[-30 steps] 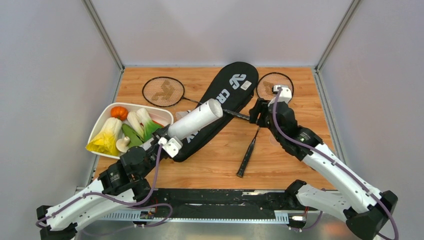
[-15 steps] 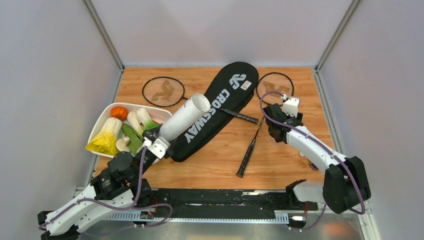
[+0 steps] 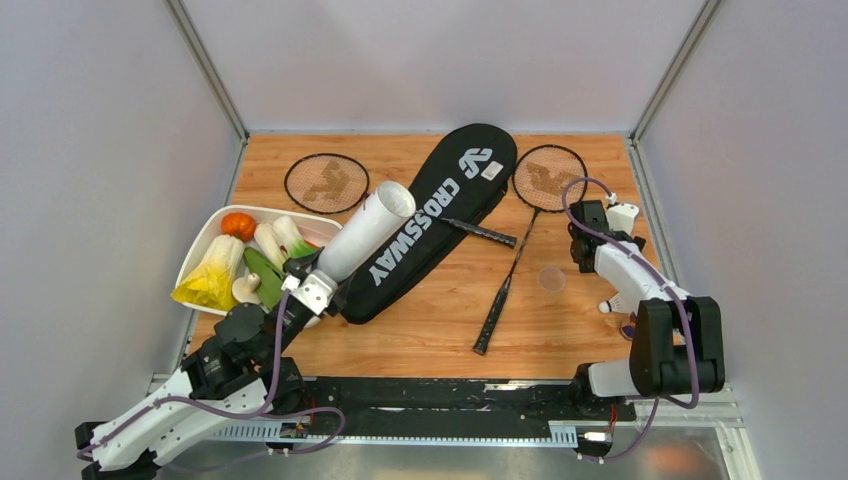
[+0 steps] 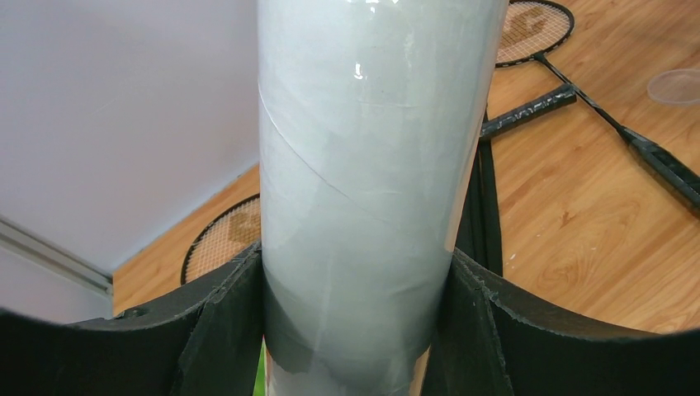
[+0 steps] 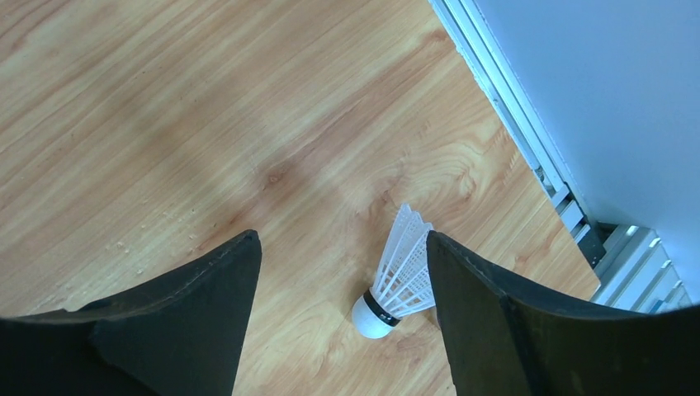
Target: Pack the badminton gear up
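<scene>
My left gripper (image 3: 318, 284) (image 4: 355, 264) is shut on the lower end of the long white tube (image 3: 365, 235) (image 4: 371, 165), which slants up over the black CROSSWAY bag (image 3: 435, 215). One racket (image 3: 325, 183) lies left of the bag, and its handle (image 3: 482, 233) comes out on the bag's right side. The other racket (image 3: 548, 177) runs down to its handle (image 3: 493, 322). A white shuttlecock (image 3: 612, 303) (image 5: 396, 285) lies on the wood near the right edge. My right gripper (image 3: 588, 245) (image 5: 340, 239) hovers open above it, its right finger close to the feathers.
A white tray (image 3: 205, 235) of toy vegetables sits at the left, close to my left arm. A small clear lid (image 3: 551, 279) (image 4: 677, 85) lies on the wood between the right racket and my right arm. The table's metal rail (image 5: 528, 157) runs just right of the shuttlecock.
My right arm has pulled back from the bag's right side to the right edge over the shuttlecock, its jaws now wider. My left gripper drew the tube slightly back and left.
</scene>
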Tool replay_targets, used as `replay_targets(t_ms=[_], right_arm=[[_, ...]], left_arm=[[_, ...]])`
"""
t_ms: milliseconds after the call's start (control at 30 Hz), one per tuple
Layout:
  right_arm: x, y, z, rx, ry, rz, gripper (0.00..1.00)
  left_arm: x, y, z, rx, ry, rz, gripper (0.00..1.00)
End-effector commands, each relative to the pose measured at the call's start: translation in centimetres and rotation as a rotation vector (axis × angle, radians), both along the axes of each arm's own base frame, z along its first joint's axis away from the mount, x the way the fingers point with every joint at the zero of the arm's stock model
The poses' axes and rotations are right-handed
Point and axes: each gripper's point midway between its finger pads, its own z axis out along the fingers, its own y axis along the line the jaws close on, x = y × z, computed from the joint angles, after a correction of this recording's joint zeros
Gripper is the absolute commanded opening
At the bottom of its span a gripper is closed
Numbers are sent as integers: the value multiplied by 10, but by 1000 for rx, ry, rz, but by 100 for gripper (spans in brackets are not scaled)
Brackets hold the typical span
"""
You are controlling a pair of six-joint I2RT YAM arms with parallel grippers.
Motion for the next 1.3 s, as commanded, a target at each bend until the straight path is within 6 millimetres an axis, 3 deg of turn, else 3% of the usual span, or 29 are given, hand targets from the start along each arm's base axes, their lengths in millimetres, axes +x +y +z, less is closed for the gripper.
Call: replay_targets(t_ms=[0, 400, 633, 867, 1000, 1267], right_arm=[[2, 0, -4, 46, -48, -52, 79], [-15, -37, -10, -14, -32, -221, 90], [-20, -45, -10, -26, -38, -270, 100], [-23, -41, -24, 26, -7, -269, 96], [-23, -37, -28, 62, -11, -267, 84], [-17, -36, -18, 75, -50, -250, 22]], left_arm=[[2, -3, 22, -80, -33, 1, 49], [3, -7, 16, -46, -27, -7, 49], [3, -7, 15, -39, -28, -7, 49], [4, -7, 15, -38, -26, -3, 49], [4, -6, 16, -42, -27, -2, 50], [3, -5, 18, -48, -28, -2, 50]])
